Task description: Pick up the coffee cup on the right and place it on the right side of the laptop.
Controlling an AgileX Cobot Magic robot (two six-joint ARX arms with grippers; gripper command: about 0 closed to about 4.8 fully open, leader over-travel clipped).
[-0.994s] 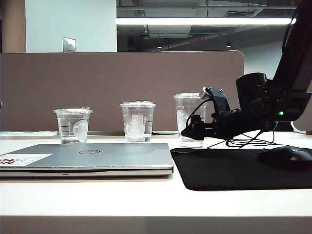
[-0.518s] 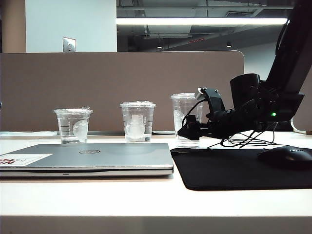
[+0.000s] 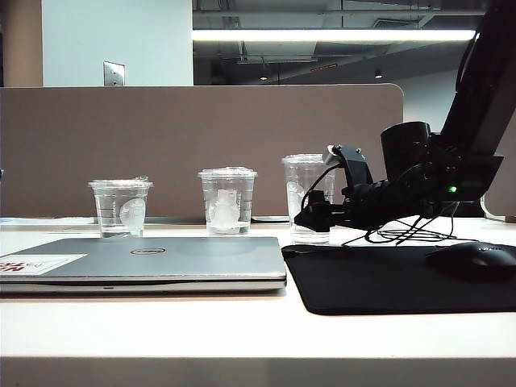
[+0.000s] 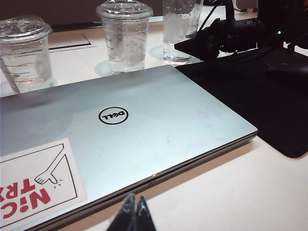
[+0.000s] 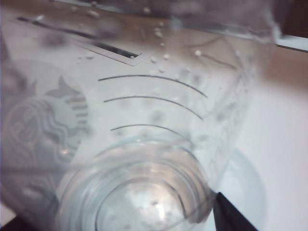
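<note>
now the coffee cup (image 3: 306, 197) stands upright on the bench (image 3: 242, 330), near the back edge and just behind the back left corner of the black mouse pad (image 3: 395, 278). the right gripper (image 3: 316, 216) is at the lower part of this cup, with its fingers wide apart on both sides of it. the cup fills the right wrist view (image 5: 139, 144), very close, and only one dark fingertip (image 5: 231, 216) shows beside its base; i cannot tell if the fingers touch the wall.

the laptop (image 3: 145, 258) lies closed near the front left of the bench, its right edge just beside the mouse pad. two shorter clear cups (image 3: 121, 208) (image 3: 227, 200) stand behind it along the back edge. a black mouse (image 3: 472, 260) rests on the pad near the right edge.

the left gripper (image 4: 134, 215) is at the front edge of the bench, before the laptop, with its fingertips pressed together and nothing between them.
</note>
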